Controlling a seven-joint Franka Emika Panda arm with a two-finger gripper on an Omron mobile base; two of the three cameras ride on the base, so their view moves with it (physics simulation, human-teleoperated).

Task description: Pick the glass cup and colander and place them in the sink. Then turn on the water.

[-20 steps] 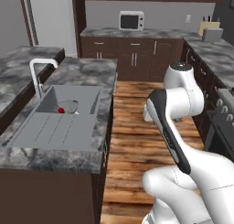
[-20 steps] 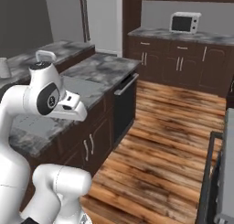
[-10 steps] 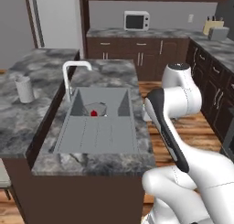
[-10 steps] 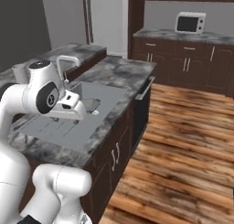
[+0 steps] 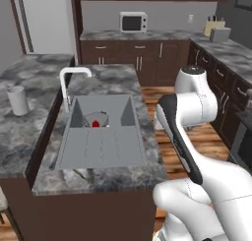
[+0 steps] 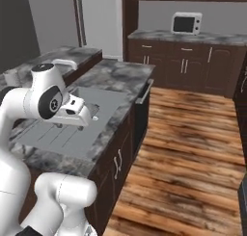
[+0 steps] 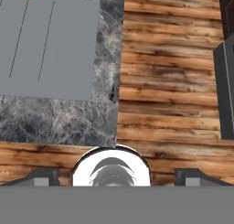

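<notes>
Since a second ago the base has driven round, so the left base view now faces the island head-on rather than from off to one side — the things themselves lie as they did. The sink (image 5: 106, 136) sits in the middle of the marble island counter (image 5: 29, 132), its flat drainboard section nearest the robot and the deeper basin beyond it. In that basin lies the colander (image 5: 94, 118), a shallow grey bowl, with a small red rounded thing (image 5: 95, 123) touching or just inside its near edge; which of the two cannot be told. The pale arched faucet (image 5: 69, 82) rises at the far left corner of the sink. The glass cup (image 5: 18, 100) stands upright on the counter, well to the left of the sink, apart from everything else.

In the hand view the gripper (image 7: 111, 175) hangs over the wooden floor (image 7: 169, 81) just off the island's near right corner — its two dark fingertips (image 7: 43, 176) spread wide apart, nothing between them.
</notes>
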